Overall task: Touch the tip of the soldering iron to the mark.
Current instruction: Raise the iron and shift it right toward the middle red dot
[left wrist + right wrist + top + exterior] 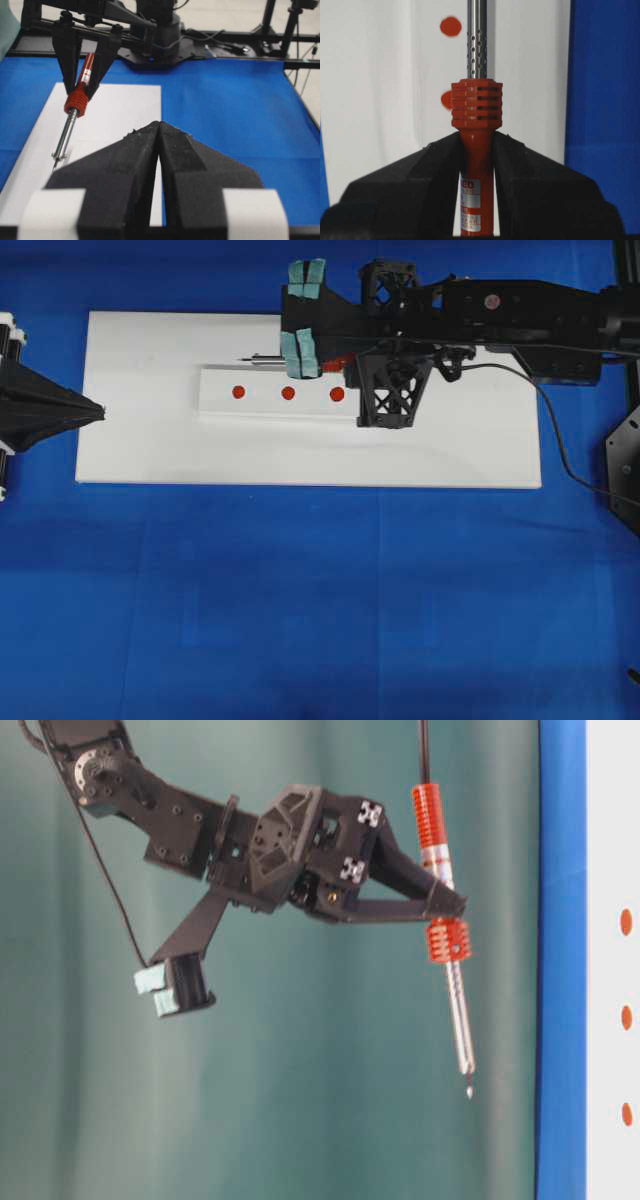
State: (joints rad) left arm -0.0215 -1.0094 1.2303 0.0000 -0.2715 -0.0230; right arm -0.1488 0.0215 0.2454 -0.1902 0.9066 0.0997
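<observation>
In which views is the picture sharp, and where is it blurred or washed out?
Right wrist view: soldering iron sharp, its label partly readable. Left wrist view: left gripper close and soft. Table-level view: white board overexposed. Overhead view: even light, right gripper clear.

Soldering iron (477,125) tip beyond top edge.

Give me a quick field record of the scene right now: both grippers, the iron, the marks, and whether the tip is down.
right gripper: shut on the soldering iron, gripping its orange-red handle
left gripper: shut, empty, at the left edge of the white board
iron pose: slightly tilted, tip pointing toward the board
tip: bare, not touching anything in the table-level view
marks: three red dots in a row on the raised white strip
tip versus marks: off the row's line in the overhead view
cord: trails off to the right
</observation>
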